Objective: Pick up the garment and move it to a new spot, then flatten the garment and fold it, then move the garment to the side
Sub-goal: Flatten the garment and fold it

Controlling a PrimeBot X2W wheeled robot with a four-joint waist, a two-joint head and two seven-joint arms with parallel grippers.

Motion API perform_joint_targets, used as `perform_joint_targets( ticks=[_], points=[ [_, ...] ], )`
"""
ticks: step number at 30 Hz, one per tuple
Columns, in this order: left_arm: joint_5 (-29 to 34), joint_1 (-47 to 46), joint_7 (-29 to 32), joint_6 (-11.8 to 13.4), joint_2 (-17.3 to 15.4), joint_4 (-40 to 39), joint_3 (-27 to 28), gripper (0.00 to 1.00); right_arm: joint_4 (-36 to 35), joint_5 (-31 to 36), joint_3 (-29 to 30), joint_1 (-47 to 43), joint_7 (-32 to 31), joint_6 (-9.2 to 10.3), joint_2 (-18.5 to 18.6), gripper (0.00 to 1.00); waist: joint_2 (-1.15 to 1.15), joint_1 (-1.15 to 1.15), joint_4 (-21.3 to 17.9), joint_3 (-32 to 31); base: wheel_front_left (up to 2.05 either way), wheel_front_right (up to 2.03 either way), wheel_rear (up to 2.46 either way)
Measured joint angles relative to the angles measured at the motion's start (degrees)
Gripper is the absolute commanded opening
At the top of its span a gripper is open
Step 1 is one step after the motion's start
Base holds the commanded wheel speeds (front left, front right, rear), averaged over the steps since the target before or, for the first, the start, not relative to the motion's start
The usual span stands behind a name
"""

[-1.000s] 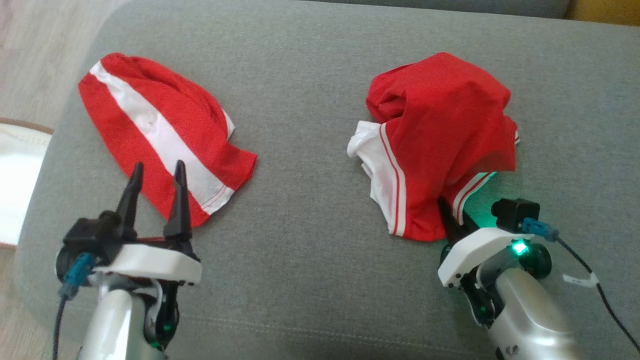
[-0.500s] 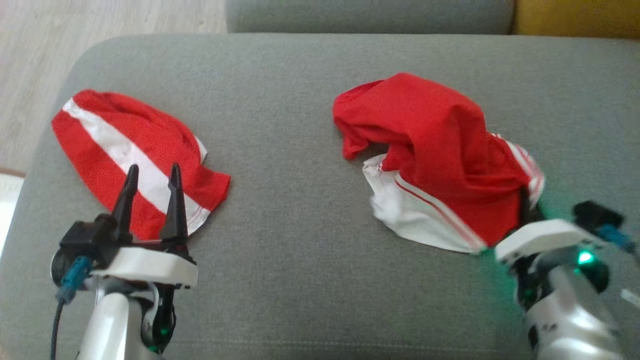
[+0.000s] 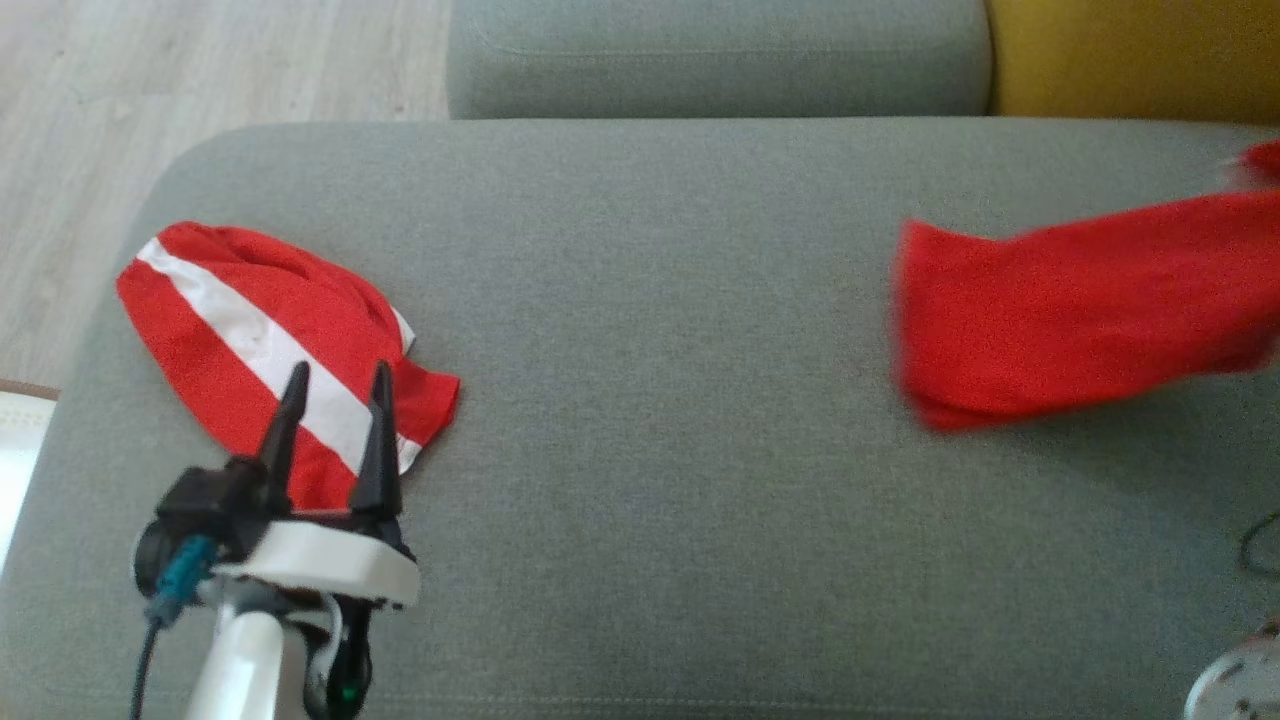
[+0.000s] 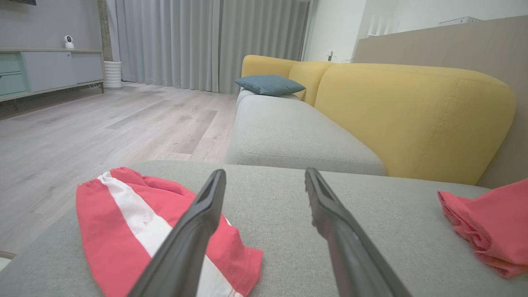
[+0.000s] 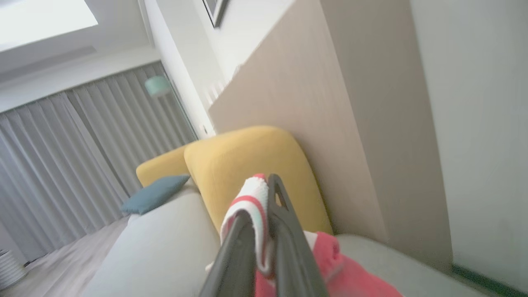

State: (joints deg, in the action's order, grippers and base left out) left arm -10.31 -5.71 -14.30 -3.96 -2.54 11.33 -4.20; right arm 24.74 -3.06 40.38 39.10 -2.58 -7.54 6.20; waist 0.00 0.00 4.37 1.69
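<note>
The garment (image 3: 1080,310) is red cloth with a white, red-striped hem. In the head view it hangs blurred above the right side of the grey cushion (image 3: 650,450) and runs off the right edge. My right gripper (image 5: 264,206) is shut on its striped hem (image 5: 255,214), with red cloth trailing below the fingers. The same garment (image 4: 491,222) appears at the right edge of the left wrist view. My left gripper (image 3: 340,372) is open and holds nothing. It hovers over the near corner of a second red garment with a white band (image 3: 250,330), which lies flat at the left.
A yellow backrest (image 3: 1130,50) and another grey seat (image 3: 700,50) lie beyond the cushion, with a blue pillow (image 4: 270,84) further along. Wood floor (image 3: 200,70) borders the cushion's left and far-left edges. A thin dark cable (image 3: 1260,540) loops at the right edge.
My right gripper has closed on the garment's hem and carried it up and to the right, drawing the heap out long. The head camera has tilted. The left gripper stays open.
</note>
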Motion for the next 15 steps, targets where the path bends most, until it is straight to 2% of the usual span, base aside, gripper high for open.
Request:
perform_joint_targets(
  ticks=[5, 9, 12, 15],
  points=[
    [-0.65, 2.33, 0.00, 0.56, 0.09, 0.03, -0.88, 1.00, -9.03, 4.56, 1.35, 4.88, -4.26, 0.00, -0.23, 0.00, 0.00, 0.00, 1.42, -1.50, 0.00, 0.00, 0.00],
    [-1.20, 3.41, 0.00, 0.96, 0.07, 0.02, -1.03, 1.00, -11.88, 4.39, -4.72, 5.27, -7.17, 0.01, -2.05, 0.00, 0.00, 0.00, 2.63, -2.20, 0.00, 0.00, 0.00],
    [-1.71, 3.39, 0.00, 1.03, 0.07, -0.01, -1.45, 1.00, -12.62, 1.51, -10.31, 4.19, -8.34, 0.01, -3.07, 0.00, 0.00, 0.00, 3.53, -2.22, 0.00, 0.00, 0.00],
    [-2.02, 3.38, 0.00, 1.22, 0.08, -0.01, -2.74, 1.00, -9.96, -7.93, -18.31, 1.31, -9.12, 0.01, -2.89, 0.00, 0.00, 0.00, 4.47, -1.89, 0.00, 0.00, 0.00]
  ],
)
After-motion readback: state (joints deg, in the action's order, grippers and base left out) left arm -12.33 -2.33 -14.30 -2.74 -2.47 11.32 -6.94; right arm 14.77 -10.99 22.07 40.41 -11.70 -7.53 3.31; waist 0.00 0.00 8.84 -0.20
